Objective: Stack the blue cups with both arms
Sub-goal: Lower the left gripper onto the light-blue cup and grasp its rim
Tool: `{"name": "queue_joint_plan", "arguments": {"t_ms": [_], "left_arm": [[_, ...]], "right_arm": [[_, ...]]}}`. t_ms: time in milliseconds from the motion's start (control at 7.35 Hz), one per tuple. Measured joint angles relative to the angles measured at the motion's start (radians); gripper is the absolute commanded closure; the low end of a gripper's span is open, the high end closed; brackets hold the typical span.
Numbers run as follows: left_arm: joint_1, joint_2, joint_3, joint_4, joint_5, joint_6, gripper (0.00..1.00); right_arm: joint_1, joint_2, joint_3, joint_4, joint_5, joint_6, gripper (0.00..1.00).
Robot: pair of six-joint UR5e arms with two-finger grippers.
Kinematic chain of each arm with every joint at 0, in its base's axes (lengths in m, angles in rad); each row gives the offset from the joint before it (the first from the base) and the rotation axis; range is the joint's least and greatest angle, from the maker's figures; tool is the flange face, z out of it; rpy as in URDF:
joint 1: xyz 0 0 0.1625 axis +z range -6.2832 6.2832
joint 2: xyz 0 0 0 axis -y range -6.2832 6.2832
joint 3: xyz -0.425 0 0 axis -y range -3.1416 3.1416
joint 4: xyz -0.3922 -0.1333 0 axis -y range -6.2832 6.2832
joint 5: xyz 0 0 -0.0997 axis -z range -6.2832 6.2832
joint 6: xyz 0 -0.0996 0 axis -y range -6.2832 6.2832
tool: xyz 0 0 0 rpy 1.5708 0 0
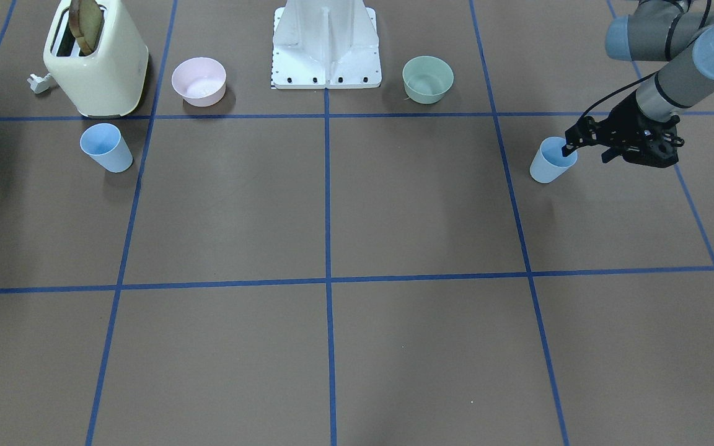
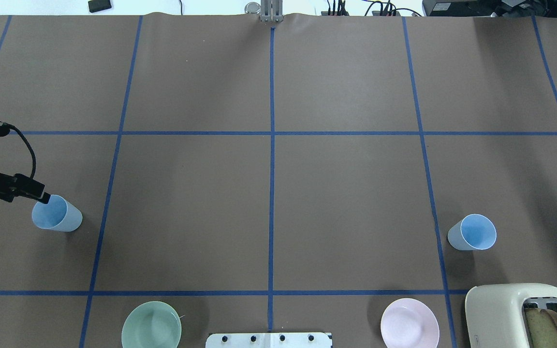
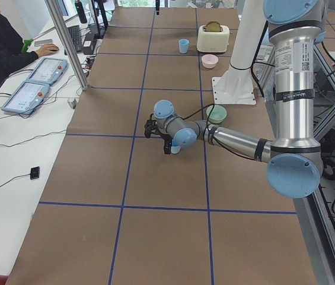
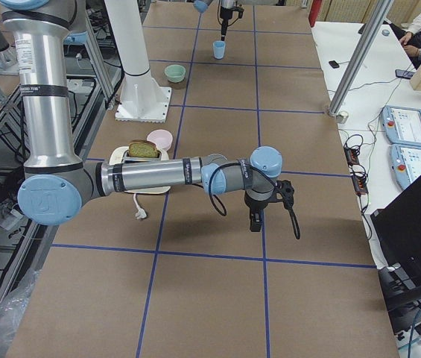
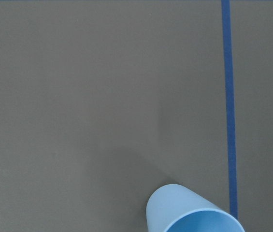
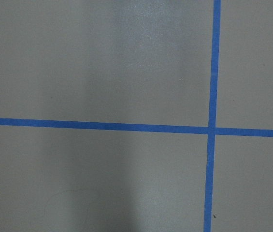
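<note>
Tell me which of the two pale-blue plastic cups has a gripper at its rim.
The pale-blue plastic cup on the robot's left, with the black left gripper at its rim. The other cup stands beside the cream toaster, no gripper near.

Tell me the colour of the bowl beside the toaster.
Pale pink; the bowl shows best in the exterior front-facing view.

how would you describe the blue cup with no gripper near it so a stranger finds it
Find the cream toaster holding a slice of bread, on the robot's right. Just past it, away from the robot, stands an upright pale-blue cup. It is narrower than the pink bowl beside the toaster, and the left gripper is at the other blue cup, not this one.
</note>
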Motion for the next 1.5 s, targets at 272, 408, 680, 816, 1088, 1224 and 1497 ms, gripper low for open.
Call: {"name": "queue_joint_plan", "arguments": {"t_ms": [272, 408, 680, 816, 1088, 1224, 1497], "left_arm": [[0.011, 0.0, 0.007, -0.001, 0.0, 0.001, 0.54], [0.014, 0.0, 0.01, -0.001, 0.0, 0.002, 0.63], [0.018, 0.0, 0.014, -0.001, 0.001, 0.002, 0.66], [0.021, -0.001, 0.014, -0.002, 0.001, 0.002, 0.66], [0.025, -0.002, 0.018, -0.001, 0.003, 0.003, 0.8], [0.025, -0.002, 0.022, -0.002, 0.007, 0.003, 0.92], [0.025, -0.002, 0.023, -0.014, 0.01, 0.0, 1.0]], "right_arm": [[-0.006, 0.003, -0.005, 0.0, 0.0, 0.0, 0.0], [-0.007, 0.005, -0.006, 0.0, 0.0, 0.0, 0.0], [-0.008, 0.006, -0.007, 0.0, 0.0, 0.0, 0.0], [-0.008, 0.006, -0.007, 0.0, 0.0, 0.0, 0.0], [-0.008, 0.006, -0.007, 0.0, 0.0, 0.0, 0.0], [-0.008, 0.006, -0.007, 0.0, 0.0, 0.0, 0.0], [-0.008, 0.006, -0.007, 0.0, 0.0, 0.0, 0.0]]}}
